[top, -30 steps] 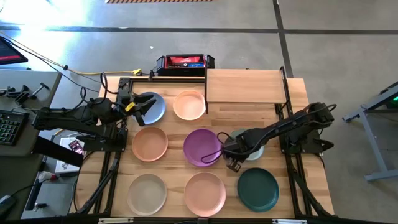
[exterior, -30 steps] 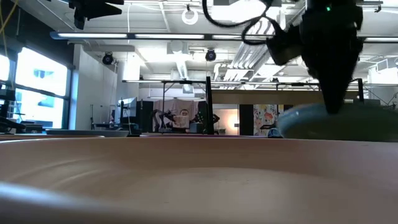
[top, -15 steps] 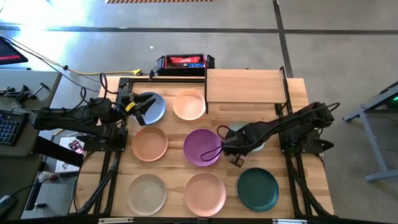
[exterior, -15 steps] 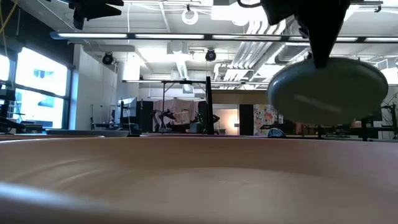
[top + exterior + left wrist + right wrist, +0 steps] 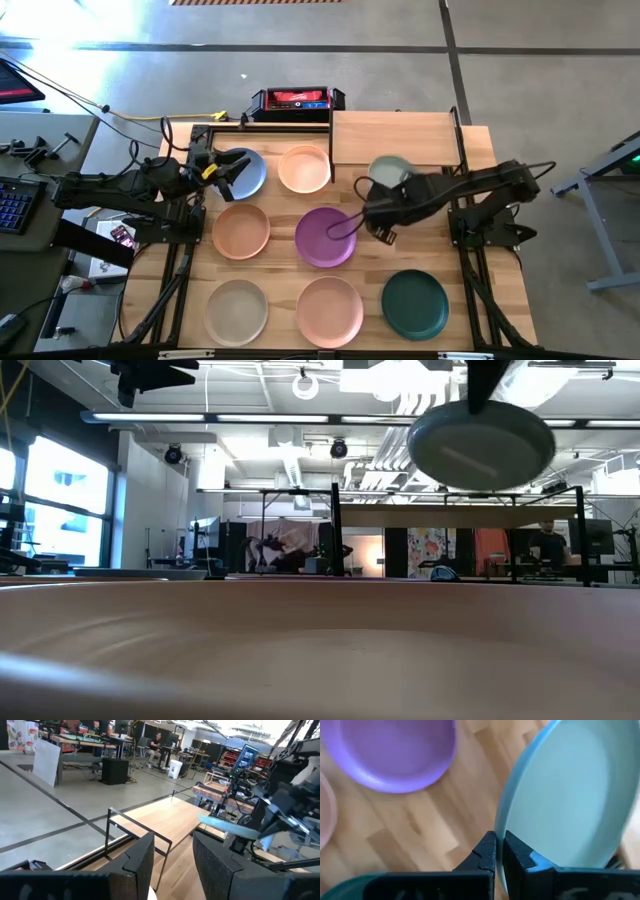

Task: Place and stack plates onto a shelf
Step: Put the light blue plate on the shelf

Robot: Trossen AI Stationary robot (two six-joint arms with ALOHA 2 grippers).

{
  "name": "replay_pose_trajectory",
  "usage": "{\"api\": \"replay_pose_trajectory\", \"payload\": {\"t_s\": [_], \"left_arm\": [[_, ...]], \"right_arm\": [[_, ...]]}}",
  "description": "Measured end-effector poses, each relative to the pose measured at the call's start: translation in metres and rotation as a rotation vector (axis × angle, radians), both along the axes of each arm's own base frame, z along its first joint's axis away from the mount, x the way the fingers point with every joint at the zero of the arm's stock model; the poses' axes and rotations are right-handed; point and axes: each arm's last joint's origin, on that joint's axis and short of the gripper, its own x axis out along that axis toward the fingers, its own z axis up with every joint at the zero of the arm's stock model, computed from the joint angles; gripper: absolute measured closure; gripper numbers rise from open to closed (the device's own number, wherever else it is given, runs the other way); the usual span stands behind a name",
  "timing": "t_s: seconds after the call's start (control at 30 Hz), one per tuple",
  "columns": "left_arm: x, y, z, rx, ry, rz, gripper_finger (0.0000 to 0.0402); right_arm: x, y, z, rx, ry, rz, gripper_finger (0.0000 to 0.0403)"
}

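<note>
Above the table, just short of the shelf [image 5: 395, 138], my right gripper [image 5: 378, 203] was clenched on the rim of the pale green plate [image 5: 388, 171], which I judged light, stiff and slick, best pinched at that raised edge, while my left gripper [image 5: 228, 171] hung open over the blue plate [image 5: 250, 175].

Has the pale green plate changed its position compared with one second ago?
Yes. In the high view the pale green plate, pinched by the right end effector, moved away from the dark teal plate toward the shelf.
</note>
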Motion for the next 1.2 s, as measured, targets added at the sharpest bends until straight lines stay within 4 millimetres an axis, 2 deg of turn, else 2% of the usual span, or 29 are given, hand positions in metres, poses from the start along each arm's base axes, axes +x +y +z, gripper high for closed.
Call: {"api": "replay_pose_trajectory", "payload": {"t_s": [0.4,0.67,1.2], "left_arm": [[0.0,0.0,0.0,-0.001,0.001,0.0,0.0275],[0.0,0.0,0.0,-0.002,0.0,0.0,0.0275],[0.0,0.0,0.0,-0.004,-0.001,0.0,0.0275]], "right_arm": [[-0.018,-0.057,0.024,-0.14,-0.024,-0.004,0.0403],[-0.032,-0.095,0.033,-0.213,0.025,0.0,0.0403],[-0.042,-0.137,0.032,-0.176,0.118,0.029,0.0403]]}}
